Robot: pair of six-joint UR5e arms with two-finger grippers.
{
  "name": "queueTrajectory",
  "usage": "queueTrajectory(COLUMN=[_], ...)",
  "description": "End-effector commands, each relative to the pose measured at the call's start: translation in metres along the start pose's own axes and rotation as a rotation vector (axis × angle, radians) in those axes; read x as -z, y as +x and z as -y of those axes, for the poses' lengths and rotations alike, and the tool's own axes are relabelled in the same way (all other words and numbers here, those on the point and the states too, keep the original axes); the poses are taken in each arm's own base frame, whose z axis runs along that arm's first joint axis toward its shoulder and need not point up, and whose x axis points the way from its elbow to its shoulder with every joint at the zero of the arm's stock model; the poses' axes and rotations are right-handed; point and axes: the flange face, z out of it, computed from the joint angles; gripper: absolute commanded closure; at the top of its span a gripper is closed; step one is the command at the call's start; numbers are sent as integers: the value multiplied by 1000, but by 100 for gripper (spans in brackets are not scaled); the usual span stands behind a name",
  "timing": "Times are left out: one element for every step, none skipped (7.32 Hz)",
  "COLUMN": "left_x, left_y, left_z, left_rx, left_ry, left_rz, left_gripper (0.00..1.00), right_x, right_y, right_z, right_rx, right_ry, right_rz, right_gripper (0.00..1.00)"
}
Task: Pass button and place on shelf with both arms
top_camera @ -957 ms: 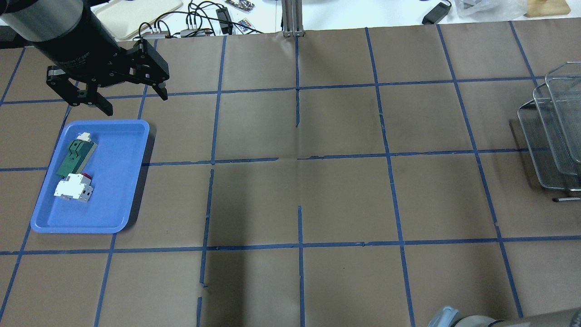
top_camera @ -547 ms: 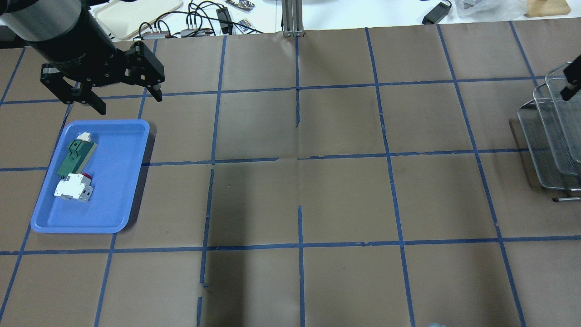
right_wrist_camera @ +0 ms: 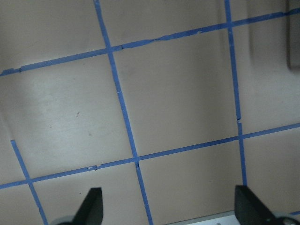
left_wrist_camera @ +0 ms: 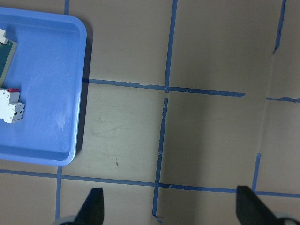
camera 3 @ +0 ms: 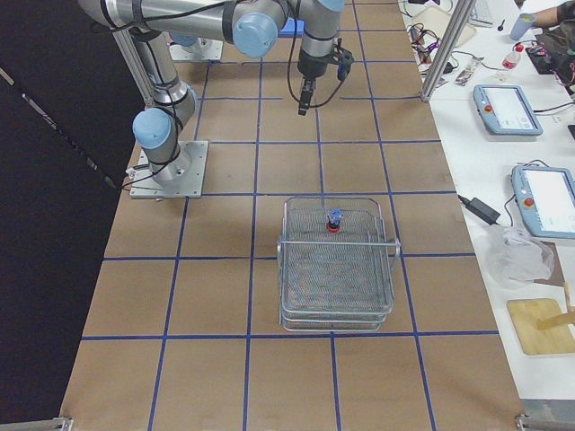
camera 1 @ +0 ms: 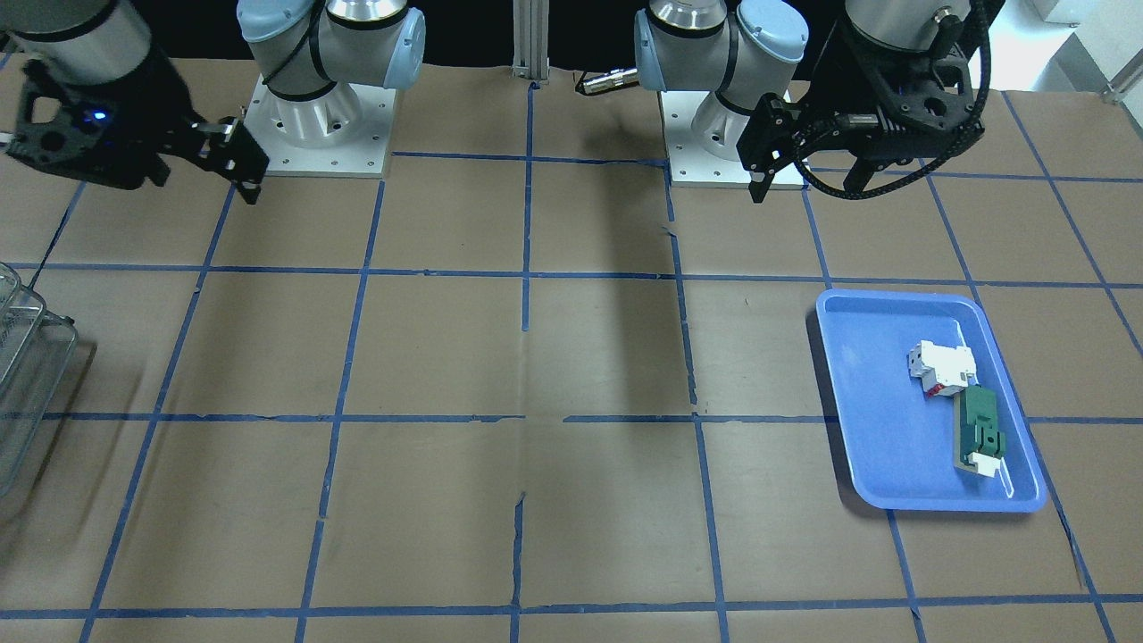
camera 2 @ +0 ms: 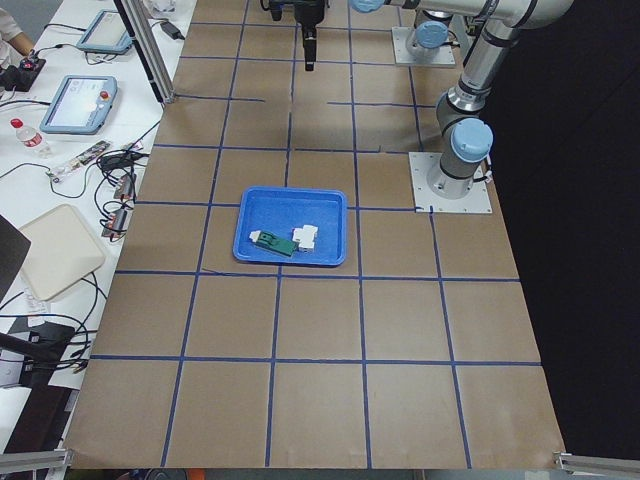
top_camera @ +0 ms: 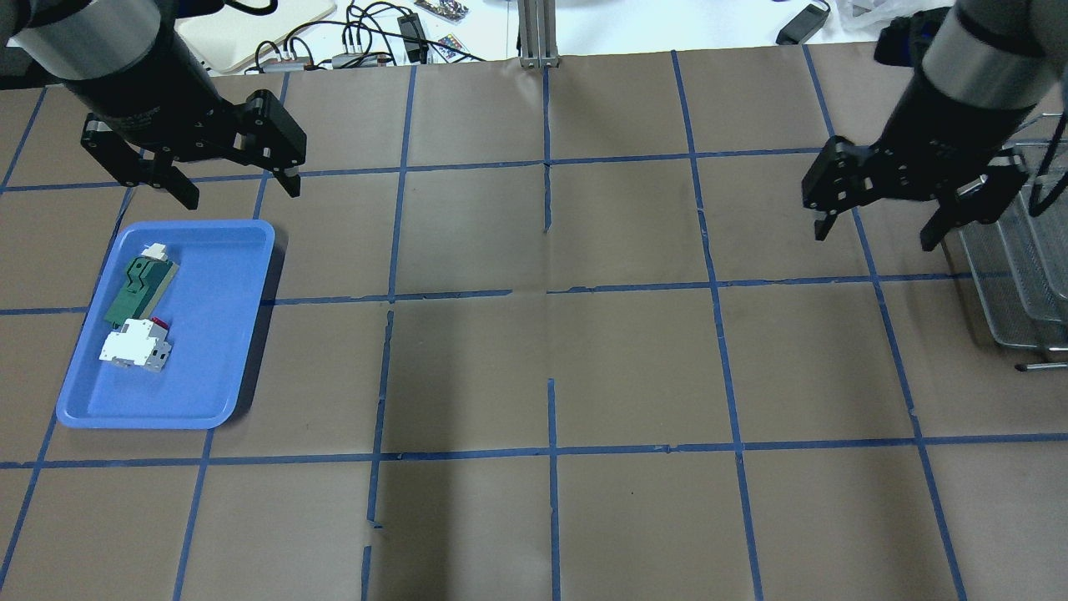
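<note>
The button (camera 3: 333, 220), with its red cap and blue rear, rests on the top tier of the wire-mesh shelf (camera 3: 337, 269). The button is out of view elsewhere. The shelf also shows at the right edge of the overhead view (top_camera: 1026, 259) and at the left edge of the front view (camera 1: 27, 357). My right gripper (top_camera: 874, 235) is open and empty, in the air just left of the shelf; its wrist view (right_wrist_camera: 169, 208) shows only bare table. My left gripper (top_camera: 240, 194) is open and empty, hovering by the far edge of the blue tray (top_camera: 209, 351).
The blue tray (camera 1: 875, 429) holds a white block with red marks (top_camera: 133, 342) and a green flat part (top_camera: 140, 288). Blue tape lines grid the brown table. Cables and devices lie beyond the far edge. Both arm bases (camera 1: 312, 116) stand at the robot side.
My right arm has come into the overhead view from the right, and its open gripper now hangs left of the shelf. My left gripper has shifted only slightly and stays open.
</note>
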Motion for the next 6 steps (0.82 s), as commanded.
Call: queueTrajectory(left_x=[0,0,0,0,0,0], left_y=[0,0,0,0,0,0], left_z=[-1,-1,-1,-1,-1,-1], left_rx=[-10,-10,-10,-10,-10,-10], left_ry=[1,1,1,1,1,1], left_rz=[-1,-1,-1,-3,-3,-3], left_gripper=[0,0,0,0,0,0], right_x=[1,2,2,4,5,6], right_y=[-26,-31,-40,-40,-40,-39], right_z=[-29,-36,-41,-42,-42,-41], right_rx=[1,20,32,35,35,35], right_ry=[35,30,30,38,44,50], right_rz=[38,42,39,41,42,34], right_gripper=[0,0,0,0,0,0])
